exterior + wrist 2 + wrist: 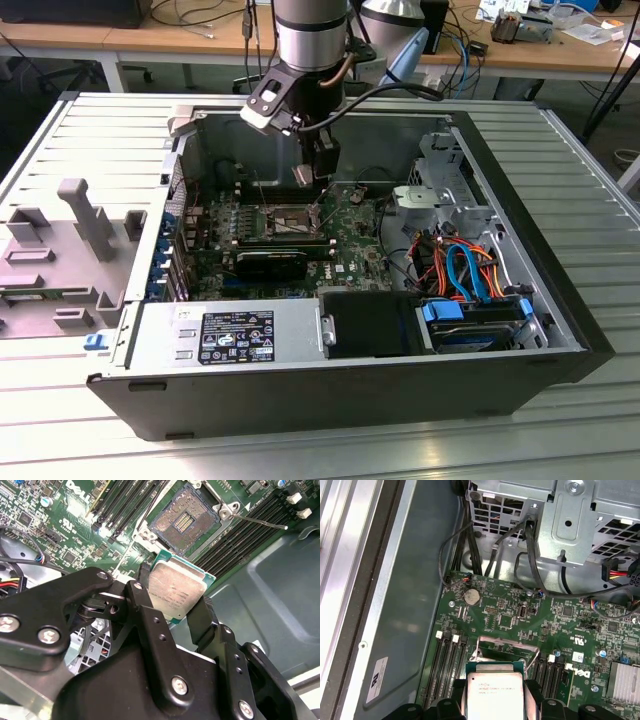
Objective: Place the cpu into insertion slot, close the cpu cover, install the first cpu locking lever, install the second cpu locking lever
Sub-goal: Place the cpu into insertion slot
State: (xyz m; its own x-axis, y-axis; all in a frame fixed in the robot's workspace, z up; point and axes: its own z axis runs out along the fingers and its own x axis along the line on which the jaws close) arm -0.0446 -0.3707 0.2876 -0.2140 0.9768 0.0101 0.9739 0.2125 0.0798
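One grey plastic fixture (85, 225) lies on the exterior view's left, beside the open computer case (300, 400). Near the middle, the gripper (312, 172) hangs above the uncovered insertion slot (290, 218) on the green motherboard (355, 245). Its jaws are clenched on two edges of the cpu (175, 592), which is in the air, apart from the slot. Orange and blue cables (465, 270) lie at the right.

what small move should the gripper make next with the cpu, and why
Probably ease it down toward the insertion slot, with the chip level. The gripper holds the cpu by its edges above the board, apart from the slot, whose contacts lie uncovered.
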